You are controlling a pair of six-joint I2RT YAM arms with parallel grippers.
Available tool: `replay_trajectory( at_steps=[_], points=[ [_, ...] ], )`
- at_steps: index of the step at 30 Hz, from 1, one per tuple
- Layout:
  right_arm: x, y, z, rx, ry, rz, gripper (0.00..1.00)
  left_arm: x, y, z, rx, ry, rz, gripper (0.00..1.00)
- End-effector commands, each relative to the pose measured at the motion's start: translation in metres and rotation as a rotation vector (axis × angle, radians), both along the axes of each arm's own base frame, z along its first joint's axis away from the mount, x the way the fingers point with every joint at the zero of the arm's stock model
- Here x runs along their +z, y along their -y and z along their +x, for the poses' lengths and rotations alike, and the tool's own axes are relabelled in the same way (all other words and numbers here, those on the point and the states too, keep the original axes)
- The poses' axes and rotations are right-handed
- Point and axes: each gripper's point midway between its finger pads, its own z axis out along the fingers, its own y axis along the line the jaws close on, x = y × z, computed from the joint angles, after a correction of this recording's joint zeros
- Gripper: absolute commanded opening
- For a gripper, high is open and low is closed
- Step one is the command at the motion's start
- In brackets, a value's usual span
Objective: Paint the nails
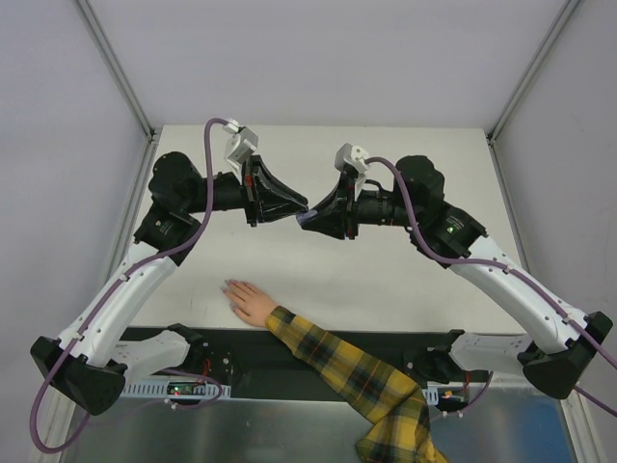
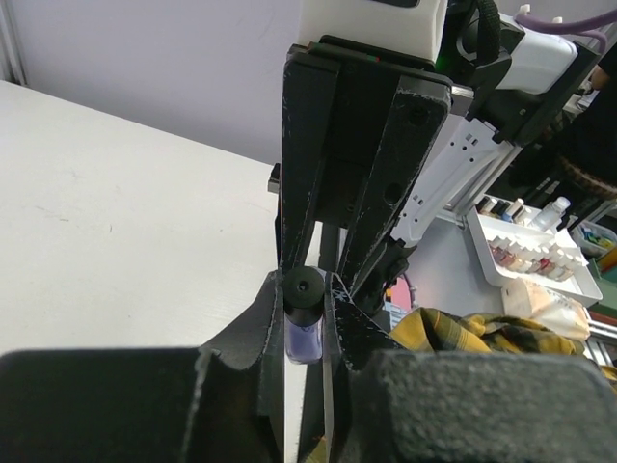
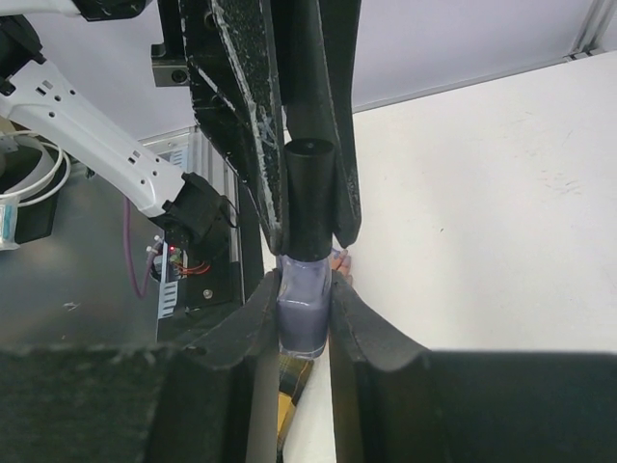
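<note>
Both grippers meet in mid-air over the white table (image 1: 405, 280), on a small purple polish bottle (image 3: 304, 318). My right gripper (image 3: 305, 289) is shut on the bottle's glass body. My left gripper (image 2: 304, 285) is shut on its black cap (image 2: 304, 287), with the purple glass (image 2: 304, 340) showing below it. From above, the left gripper (image 1: 303, 205) and right gripper (image 1: 309, 221) touch tip to tip. The peach mannequin hand (image 1: 249, 301) lies flat near the front edge in a plaid sleeve (image 1: 347, 371). Its nails (image 1: 229, 285) are tiny and pale.
A white tray of small bottles (image 2: 535, 253) and a pale packet (image 2: 551, 304) sit off the table beyond the sleeve (image 2: 463, 333). A black rail (image 1: 405, 345) runs along the near edge. Frame posts (image 1: 120, 68) rise at the back corners.
</note>
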Motion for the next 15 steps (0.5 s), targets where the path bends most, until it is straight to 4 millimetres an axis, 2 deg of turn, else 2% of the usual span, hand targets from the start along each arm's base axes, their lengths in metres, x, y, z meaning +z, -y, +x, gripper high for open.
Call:
replay_trajectory(
  at_steps=[1, 2, 5, 9, 10, 12, 13, 15],
  points=[
    [0.014, 0.006, 0.015, -0.107, 0.034, 0.015, 0.16, 0.018, -0.002, 0.000, 0.008, 0.091, -0.033, 0.00],
    [0.009, 0.008, 0.020, -0.142, 0.023, -0.006, 0.35, 0.016, -0.002, 0.002, 0.022, 0.089, -0.030, 0.00],
    [-0.001, 0.021, 0.033, -0.250, 0.016, -0.051, 0.59, 0.007, -0.004, 0.017, 0.110, 0.090, -0.014, 0.00],
    [-0.014, 0.042, 0.039, -0.364, 0.009, -0.100, 0.70, -0.012, -0.010, 0.052, 0.284, 0.091, 0.036, 0.00],
    [-0.026, 0.050, 0.042, -0.409, -0.002, -0.130, 0.71, -0.023, -0.015, 0.069, 0.377, 0.073, 0.054, 0.00],
    [-0.025, 0.063, 0.039, -0.449, 0.009, -0.121, 0.72, -0.038, -0.023, 0.090, 0.485, 0.076, 0.087, 0.00],
    [-0.038, 0.069, 0.039, -0.474, -0.002, -0.147, 0.72, -0.052, -0.032, 0.107, 0.584, 0.062, 0.116, 0.00],
    [-0.040, 0.080, 0.032, -0.486, 0.000, -0.137, 0.72, -0.071, -0.040, 0.130, 0.686, 0.073, 0.165, 0.00]
  ],
)
